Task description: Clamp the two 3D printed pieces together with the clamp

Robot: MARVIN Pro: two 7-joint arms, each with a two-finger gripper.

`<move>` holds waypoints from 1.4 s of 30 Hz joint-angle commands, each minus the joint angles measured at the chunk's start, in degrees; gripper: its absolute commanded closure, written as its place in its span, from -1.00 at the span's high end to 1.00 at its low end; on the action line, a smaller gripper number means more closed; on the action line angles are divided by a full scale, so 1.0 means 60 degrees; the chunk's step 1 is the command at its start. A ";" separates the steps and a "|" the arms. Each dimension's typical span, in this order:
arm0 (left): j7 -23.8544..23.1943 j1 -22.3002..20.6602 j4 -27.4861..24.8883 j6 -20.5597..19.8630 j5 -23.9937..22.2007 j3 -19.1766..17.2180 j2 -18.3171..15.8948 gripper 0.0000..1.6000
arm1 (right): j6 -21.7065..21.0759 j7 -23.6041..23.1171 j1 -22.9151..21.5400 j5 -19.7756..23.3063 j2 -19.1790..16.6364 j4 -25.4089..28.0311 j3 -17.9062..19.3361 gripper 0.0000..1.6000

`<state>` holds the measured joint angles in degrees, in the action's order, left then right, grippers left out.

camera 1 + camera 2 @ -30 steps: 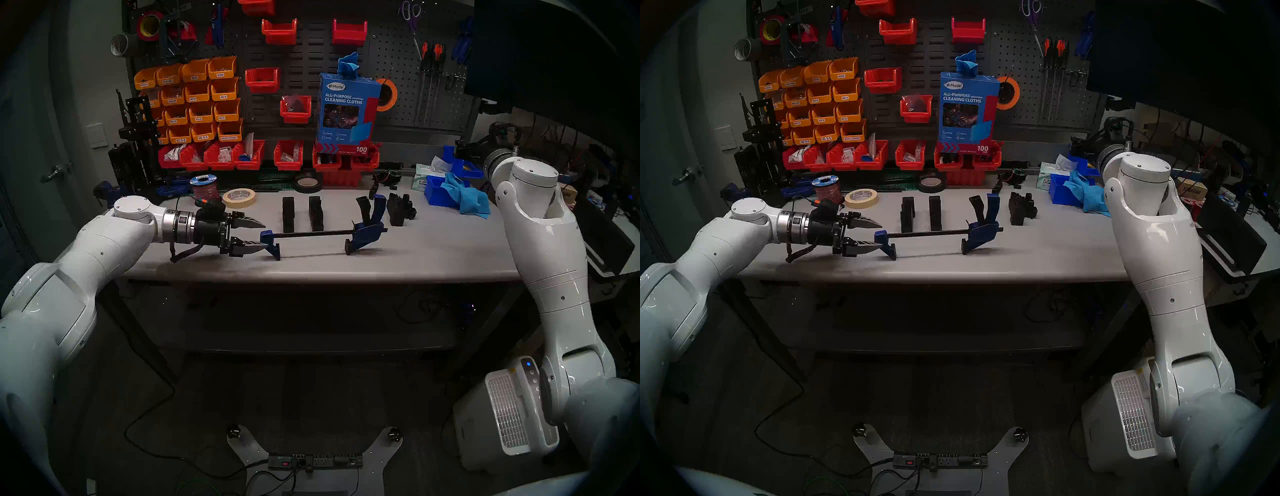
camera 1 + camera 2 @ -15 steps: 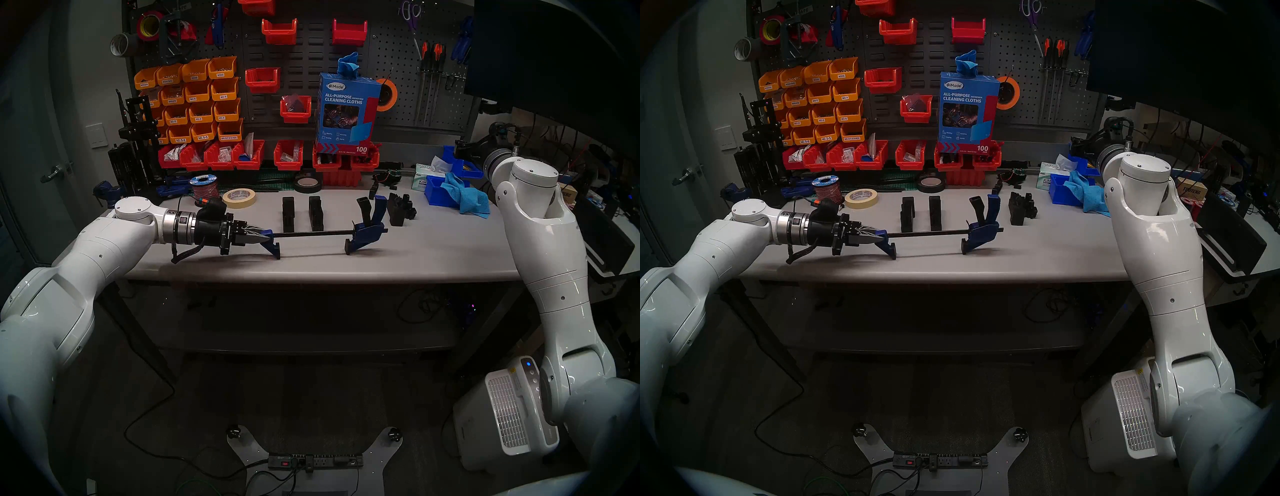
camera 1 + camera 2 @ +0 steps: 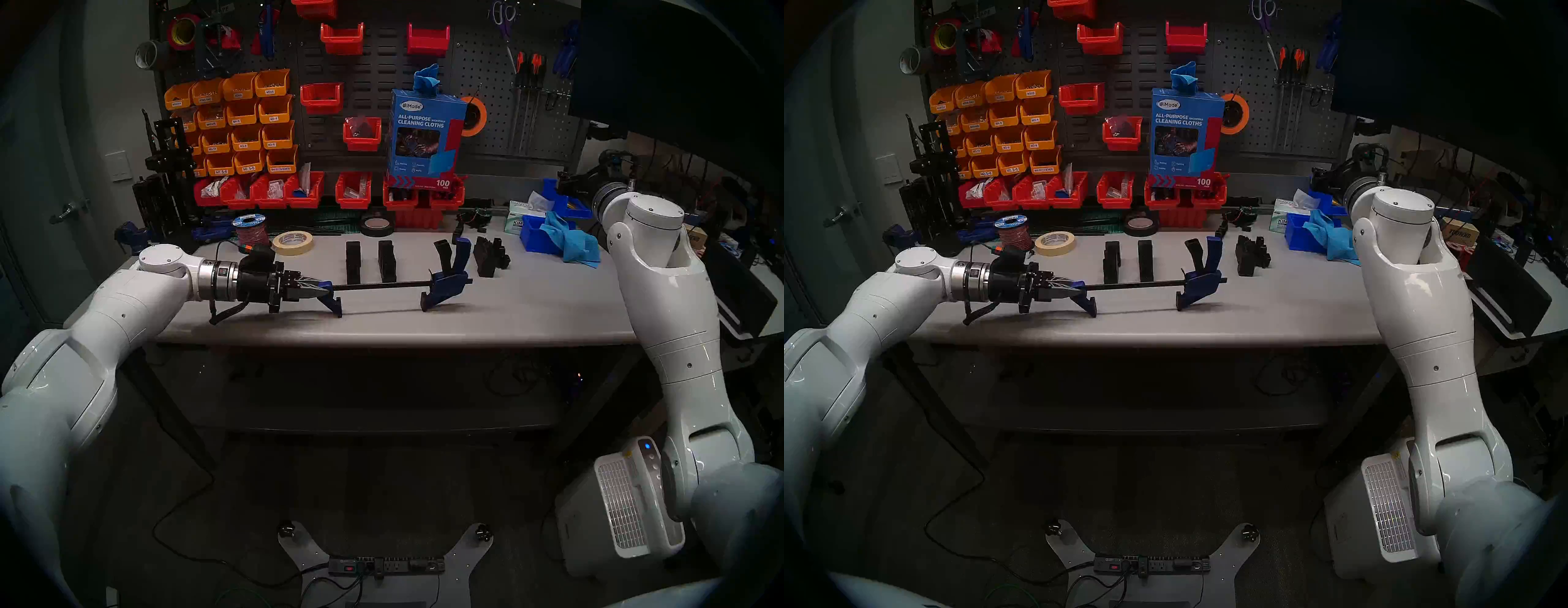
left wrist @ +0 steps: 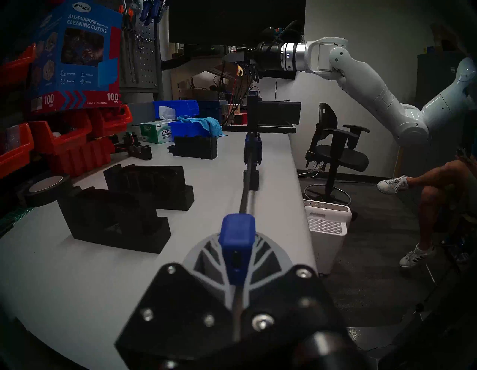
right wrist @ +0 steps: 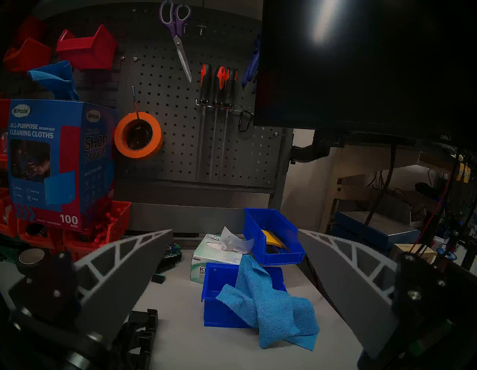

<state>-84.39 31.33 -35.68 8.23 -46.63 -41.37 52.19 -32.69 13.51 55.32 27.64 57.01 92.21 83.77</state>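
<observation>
Lying along the front half of the grey bench (image 3: 530, 305), one bar clamp (image 3: 382, 285): long thin black bar, two blue plastic jaws with black pads, the sliding jaw and trigger handle at its right end, the fixed jaw at its left end. Just behind the bar, two black printed blocks, left block (image 3: 353, 262) and right block (image 3: 387, 260), matching, matte, upright, with stepped bases, standing side by side with a gap between them. One bulkier black pronged part (image 3: 491, 255) sits further right. Left tool (image 3: 319, 290): fingers pressed together on the clamp's left end, at the fixed blue jaw. Right tool (image 5: 233, 284): fingers spread wide, holding nothing, raised above the right end of the bench over two blue bins (image 5: 271, 236) and one blue cloth (image 5: 271, 305).
</observation>
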 commanded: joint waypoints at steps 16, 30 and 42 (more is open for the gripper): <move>-0.0102 -0.0367 0.0370 0.0022 -0.0081 -0.0110 0.0160 -1.00 | 0.0001 0.0035 -0.0153 -0.0025 0.0010 0.0082 0.0007 1.00; -0.0102 -0.0339 0.0317 0.0034 -0.0065 -0.0110 0.0142 -1.00 | -0.0537 0.0981 -0.1135 -0.0852 0.0942 0.0678 -0.1583 1.00; -0.0102 -0.0323 0.0262 0.0016 -0.0074 -0.0110 0.0115 -1.00 | -0.1596 0.2655 -0.1044 -0.0856 0.2341 0.1647 -0.2162 1.00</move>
<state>-85.09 30.54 -33.99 8.58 -46.58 -41.43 53.06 -39.10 24.29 50.05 22.46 65.71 97.76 70.91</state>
